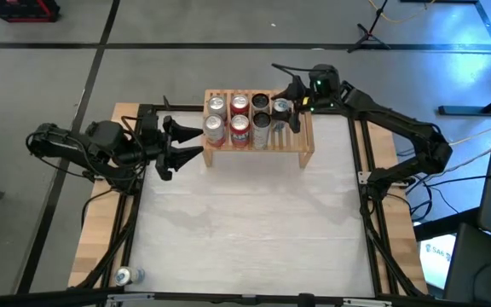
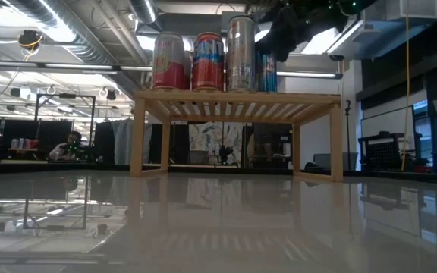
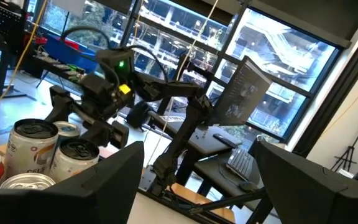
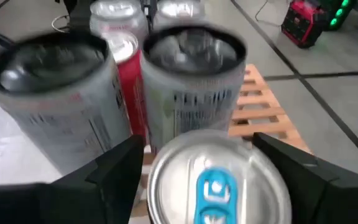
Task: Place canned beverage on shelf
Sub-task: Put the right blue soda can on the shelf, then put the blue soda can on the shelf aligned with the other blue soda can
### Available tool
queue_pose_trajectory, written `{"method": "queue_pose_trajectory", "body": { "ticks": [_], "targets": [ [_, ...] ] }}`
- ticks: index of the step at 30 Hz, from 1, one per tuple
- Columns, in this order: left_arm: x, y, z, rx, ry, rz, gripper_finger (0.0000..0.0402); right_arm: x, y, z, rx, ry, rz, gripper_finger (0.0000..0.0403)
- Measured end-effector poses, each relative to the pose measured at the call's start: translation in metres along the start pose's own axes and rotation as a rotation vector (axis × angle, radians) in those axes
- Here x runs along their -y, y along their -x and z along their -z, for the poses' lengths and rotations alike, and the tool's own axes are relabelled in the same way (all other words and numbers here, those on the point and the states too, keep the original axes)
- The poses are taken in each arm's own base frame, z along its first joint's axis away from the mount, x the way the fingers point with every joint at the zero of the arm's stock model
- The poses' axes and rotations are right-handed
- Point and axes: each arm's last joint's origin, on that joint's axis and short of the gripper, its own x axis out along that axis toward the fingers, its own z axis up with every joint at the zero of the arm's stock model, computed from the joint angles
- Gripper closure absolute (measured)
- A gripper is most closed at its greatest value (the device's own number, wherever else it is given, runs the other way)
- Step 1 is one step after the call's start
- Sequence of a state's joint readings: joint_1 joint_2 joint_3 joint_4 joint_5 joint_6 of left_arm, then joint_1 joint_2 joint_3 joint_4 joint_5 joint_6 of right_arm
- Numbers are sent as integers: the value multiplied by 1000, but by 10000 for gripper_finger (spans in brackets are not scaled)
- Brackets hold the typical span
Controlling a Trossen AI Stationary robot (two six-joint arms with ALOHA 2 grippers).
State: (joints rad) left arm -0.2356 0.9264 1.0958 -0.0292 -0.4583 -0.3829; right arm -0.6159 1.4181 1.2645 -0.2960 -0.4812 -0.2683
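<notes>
The light-wood slatted shelf stands at the table's far middle, with several cans standing on it in two rows. My right gripper is at the right end of the far row, around a silver can with a blue tab. That can stands upright on the slats in the low view. My left gripper is open and empty, just left of the shelf's left end. It looks across the can tops in its wrist view. My right gripper has the blue-tab can between its two fingers, which lie against opposite sides of its wall just below the rim. The fingers come from above, slanting in from the table's right. The can is upright, its bottom on the shelf's slats.
Two dark-topped cans stand close beside the held can. Bare slats remain at the shelf's right end. The white tabletop in front of the shelf is open. A small can lies at the near left corner.
</notes>
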Motion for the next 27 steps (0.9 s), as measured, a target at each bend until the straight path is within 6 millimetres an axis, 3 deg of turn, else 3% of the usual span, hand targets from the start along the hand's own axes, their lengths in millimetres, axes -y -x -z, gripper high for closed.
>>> {"method": "queue_pose_trajectory", "body": {
  "ticks": [15,20,27],
  "targets": [
    [2,0,0,-5,5,39,97,-4,39,-69,102,56,34,112],
    [4,0,3,-36,32,55,97,-30,59,-95,82,63,-66,112],
    [7,3,35,-257,139,-50,97,-82,79,-111,106,126,-225,111]
  ]
}}
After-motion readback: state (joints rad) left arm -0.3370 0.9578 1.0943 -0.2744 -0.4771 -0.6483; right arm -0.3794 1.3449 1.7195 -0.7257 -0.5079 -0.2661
